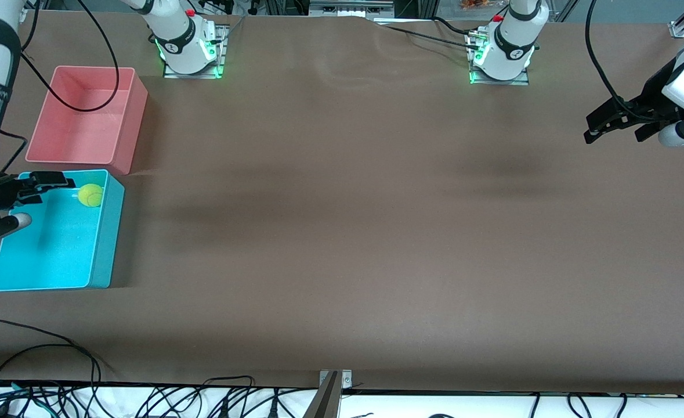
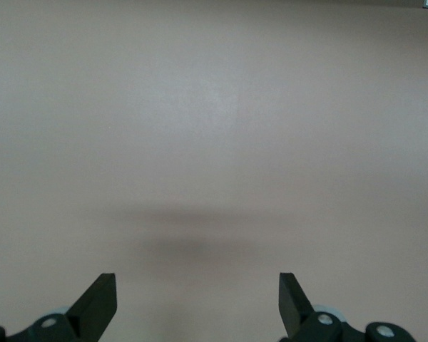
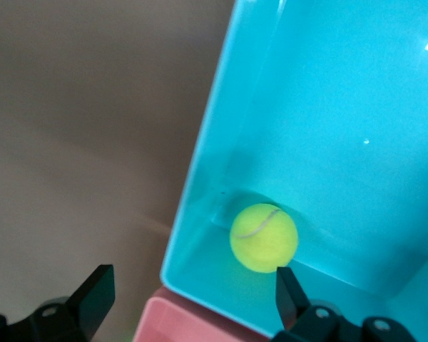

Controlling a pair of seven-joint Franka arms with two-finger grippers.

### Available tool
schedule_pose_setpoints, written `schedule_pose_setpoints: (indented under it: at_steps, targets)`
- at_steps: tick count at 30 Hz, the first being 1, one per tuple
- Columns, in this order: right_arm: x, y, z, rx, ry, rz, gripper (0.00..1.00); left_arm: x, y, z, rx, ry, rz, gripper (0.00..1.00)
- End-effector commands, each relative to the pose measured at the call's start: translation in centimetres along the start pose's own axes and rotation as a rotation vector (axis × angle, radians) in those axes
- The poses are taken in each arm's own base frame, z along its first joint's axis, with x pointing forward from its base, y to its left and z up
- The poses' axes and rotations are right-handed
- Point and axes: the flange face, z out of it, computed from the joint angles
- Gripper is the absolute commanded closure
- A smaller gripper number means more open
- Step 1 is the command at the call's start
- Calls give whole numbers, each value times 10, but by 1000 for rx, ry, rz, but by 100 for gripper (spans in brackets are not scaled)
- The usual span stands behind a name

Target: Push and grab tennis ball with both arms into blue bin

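Note:
The yellow-green tennis ball (image 1: 90, 195) lies inside the blue bin (image 1: 107, 244), in the corner closest to the pink tub. In the right wrist view the tennis ball (image 3: 264, 237) rests on the blue bin's floor (image 3: 342, 107) against its walls. My right gripper (image 1: 31, 200) hangs open over the blue bin's outer edge at the right arm's end of the table, nothing between its fingers (image 3: 194, 285). My left gripper (image 1: 614, 134) waits open over bare table at the left arm's end, and in its wrist view the left gripper (image 2: 197, 285) holds nothing.
A pink tub (image 1: 86, 116) stands beside the blue bin, farther from the front camera, and its rim (image 3: 178, 324) shows in the right wrist view. Black cables run along the table's near edge (image 1: 144, 400). The brown table surface (image 1: 347, 203) stretches between the arms.

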Motion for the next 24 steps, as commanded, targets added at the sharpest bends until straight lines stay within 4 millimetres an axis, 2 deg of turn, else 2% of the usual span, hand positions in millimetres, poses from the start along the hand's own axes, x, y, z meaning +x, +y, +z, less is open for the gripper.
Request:
schedule_pose_setpoints:
  at_steps: [1, 4, 8, 13, 18, 22, 24]
  targets:
    - [5, -18, -21, -47, -21, -5, 0, 4, 2, -5, 26, 0, 6, 0]
    - [6, -45, -40, -80, 3, -20, 0, 4, 2, -6, 25, 3, 6, 0]
    - [-2, -62, -52, -83, 17, 110, 0, 4, 2, -5, 26, 1, 6, 0]
    - [-4, -122, -55, -124, 0, 163, 0, 4, 2, -5, 26, 1, 6, 0]
    - [-9, -168, -53, -165, -6, 257, 0, 4, 0, -5, 26, 0, 1, 0]
    - [-13, -188, -50, -202, 5, 292, 0, 4, -1, -5, 26, 0, 3, 0]
    - [-22, -189, -50, -217, 44, 290, 0, 4, -1, -5, 26, 0, 3, 0]
